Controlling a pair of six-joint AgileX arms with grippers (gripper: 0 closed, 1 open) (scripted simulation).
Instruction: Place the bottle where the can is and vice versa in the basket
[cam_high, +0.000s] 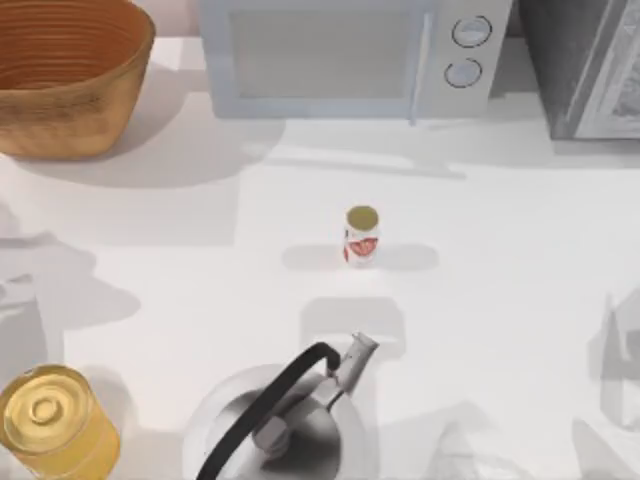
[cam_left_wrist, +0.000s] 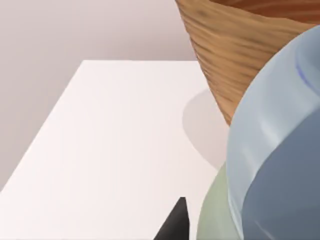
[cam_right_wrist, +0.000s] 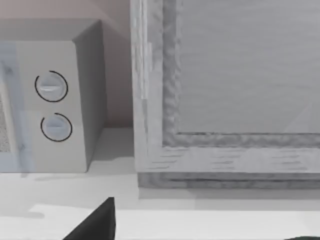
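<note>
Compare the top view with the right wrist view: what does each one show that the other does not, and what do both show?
Top view alone: the woven basket at the back left of the table, a small can standing near the middle, the yellow can at the front left, and a metal kettle at the front edge.

Right wrist view alone: the side wall of the microwave.

Both: the microwave with its two round knobs, the grey framed cabinet beside it, and the white table.
</note>
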